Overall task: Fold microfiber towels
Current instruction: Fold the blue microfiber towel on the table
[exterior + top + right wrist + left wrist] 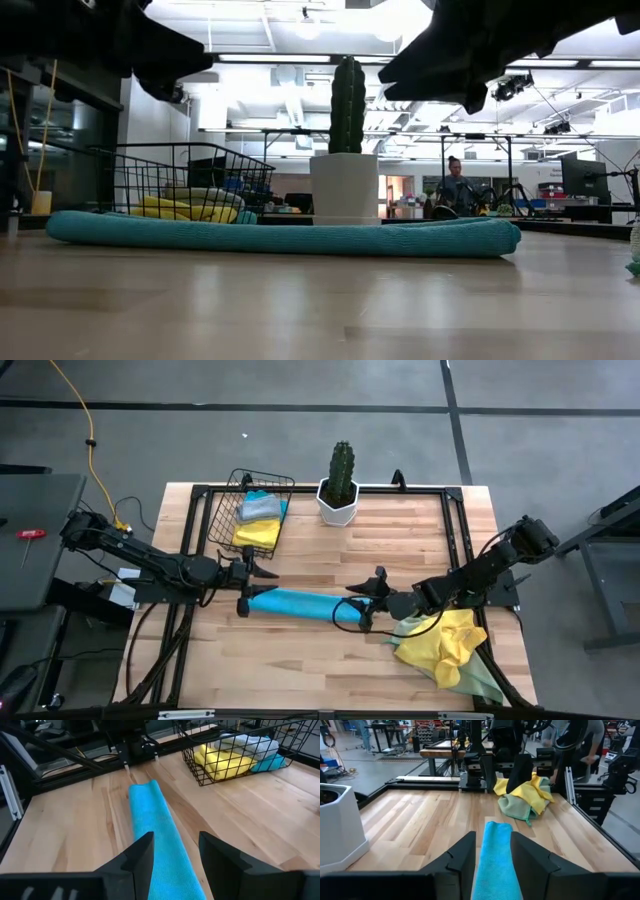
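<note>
A turquoise microfiber towel [300, 603], folded into a long narrow strip, lies flat on the table [330, 660], running left to right. My left gripper [246, 595] hovers open over its left end. My right gripper [362, 607] hovers open over its right end. In each wrist view the strip [495, 855] [160, 835] shows between that arm's spread fingers. In the low view the towel [280, 237] rests on the wood with both arms dark above it. A crumpled heap of yellow and pale green towels [445, 645] lies at the near right.
A wire basket [222, 510] at the far left holds folded yellow, grey and blue towels [258, 525]. A cactus in a white pot [338, 500] stands at the far middle. A black frame runs round the table's edges. Bare wood lies in front of the strip.
</note>
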